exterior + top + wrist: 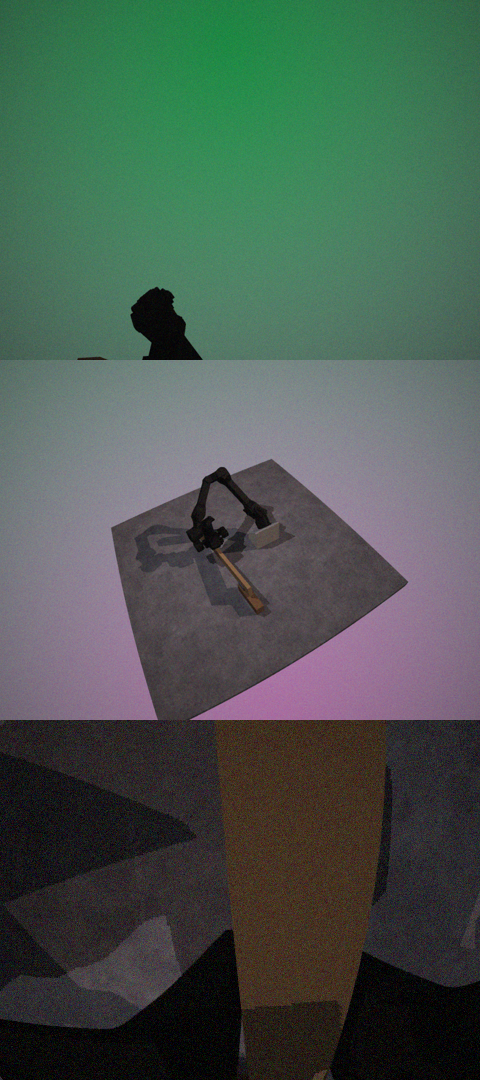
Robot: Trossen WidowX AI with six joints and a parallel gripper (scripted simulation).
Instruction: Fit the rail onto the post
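The long orange-brown rail (233,569) (300,870) runs from under my gripper to the low footboard block (255,604) in the top view. Its far end is over the block; the bracket fit is too small to tell. My gripper (266,939) is shut on the rail near its near end, with one dark finger on each side. The gripper and wrist hide the near end in the top view, so its height above the table cannot be told. The post, pegs and holes cannot be made out, and neither can any contact between rail and post.
A pale upright panel (265,536) stands on the grey table (310,577) beside the arm's base. The arm arches over the table behind the rail. The exterior view shows only a dark part of the arm (158,313) and a reddish-brown edge (92,358) at the bottom.
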